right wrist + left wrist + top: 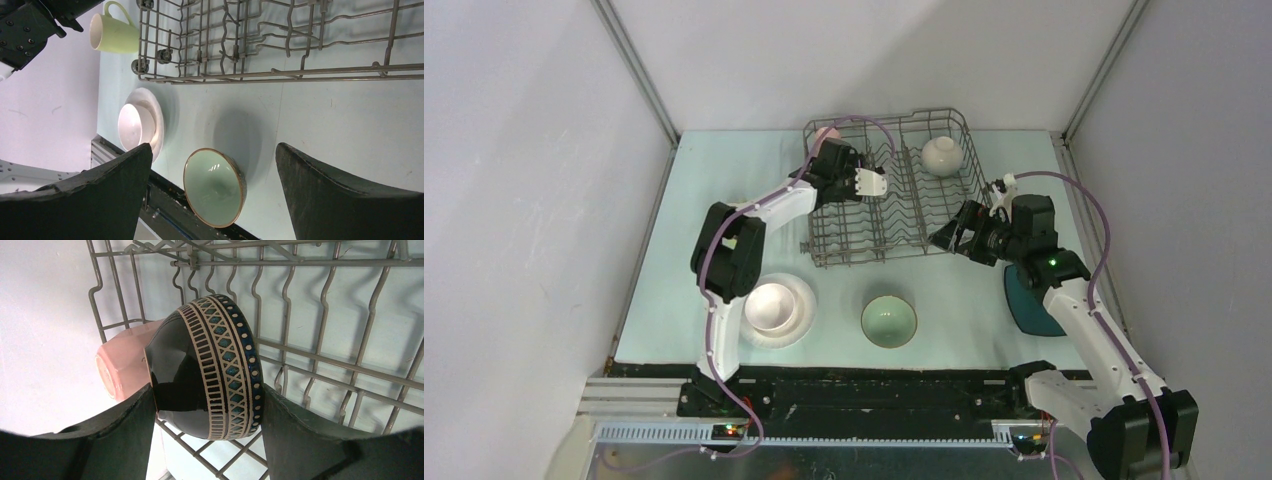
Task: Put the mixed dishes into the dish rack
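Left tool (207, 390) clamps black bowl (200, 355) on edge in dish rack (320, 358), foot toward pink mug (125, 367); right tool (214, 150) apart

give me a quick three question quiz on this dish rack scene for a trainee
1. True or false: the right gripper holds a dish.
2. The left gripper grips: a) pink mug b) dark patterned bowl c) pale green bowl.
3. What sits on the white plate?
Key: 1 false, its jaws are open and empty. 2 b. 3 the pale pink bowl.
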`<move>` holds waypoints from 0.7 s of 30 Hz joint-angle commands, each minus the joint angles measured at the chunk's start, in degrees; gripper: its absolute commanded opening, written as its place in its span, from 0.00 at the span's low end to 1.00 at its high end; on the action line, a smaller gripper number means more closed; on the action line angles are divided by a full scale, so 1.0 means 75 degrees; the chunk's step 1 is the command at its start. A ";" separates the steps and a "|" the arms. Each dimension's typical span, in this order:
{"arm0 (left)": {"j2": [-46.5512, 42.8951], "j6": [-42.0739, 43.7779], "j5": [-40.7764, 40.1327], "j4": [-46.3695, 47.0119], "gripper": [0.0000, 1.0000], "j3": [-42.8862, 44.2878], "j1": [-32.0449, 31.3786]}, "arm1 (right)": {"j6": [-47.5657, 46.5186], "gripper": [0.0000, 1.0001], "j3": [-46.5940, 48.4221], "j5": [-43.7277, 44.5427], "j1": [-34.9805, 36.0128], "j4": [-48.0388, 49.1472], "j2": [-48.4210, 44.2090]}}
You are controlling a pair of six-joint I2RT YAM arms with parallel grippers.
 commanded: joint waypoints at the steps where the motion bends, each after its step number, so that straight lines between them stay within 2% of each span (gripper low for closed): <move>1: -0.0073 0.0056 0.0033 0.0472 0.01 0.0445 -0.0055 | 0.0005 0.96 0.0298 -0.0111 -0.0035 0.0220 -0.0090; 9: 0.0264 0.0080 0.0134 0.0184 0.00 0.0764 -0.0109 | -0.0095 0.95 0.0298 0.0033 -0.0065 -0.0003 -0.0272; 12: 0.0332 0.0069 0.0218 0.0125 0.06 0.0800 -0.0120 | -0.0110 0.95 0.0293 0.0025 -0.0097 -0.0010 -0.0271; 16: 0.0328 0.0034 0.0225 0.0000 0.34 0.0790 -0.0132 | -0.0101 0.96 0.0298 -0.0044 -0.0140 0.0009 -0.0245; 18: 0.0264 0.0002 0.0226 -0.0192 0.65 0.0778 -0.0136 | -0.0100 0.96 0.0298 -0.0081 -0.0148 0.0023 -0.0238; 19: 0.0214 0.0051 0.0366 -0.0355 0.91 0.0793 -0.0139 | -0.0105 0.96 0.0298 -0.0131 -0.0152 0.0029 -0.0228; 20: 0.0178 0.0155 0.0349 -0.0584 0.97 0.0798 -0.0142 | -0.0114 0.95 0.0298 -0.0164 -0.0148 0.0035 -0.0221; 21: 0.0160 0.0180 0.0318 -0.0668 0.99 0.0809 -0.0153 | -0.0124 0.96 0.0298 -0.0192 -0.0151 0.0033 -0.0220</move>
